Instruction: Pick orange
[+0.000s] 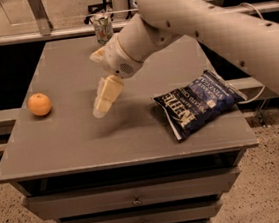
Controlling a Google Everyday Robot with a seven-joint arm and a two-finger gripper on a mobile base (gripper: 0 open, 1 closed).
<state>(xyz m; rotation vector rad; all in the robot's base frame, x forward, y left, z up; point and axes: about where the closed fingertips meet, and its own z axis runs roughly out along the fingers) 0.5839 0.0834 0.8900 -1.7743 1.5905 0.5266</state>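
The orange (39, 104) is a small round fruit lying near the left edge of the grey table (82, 140). My gripper (101, 108) hangs from the big white arm over the middle of the table, fingers pointing down and left. It is well to the right of the orange, not touching it, with nothing seen in it.
A blue chip bag (198, 102) lies on the right part of the table. A drink can (103, 28) stands at the far edge. Drawers (134, 197) sit below the tabletop. A railing runs behind the table.
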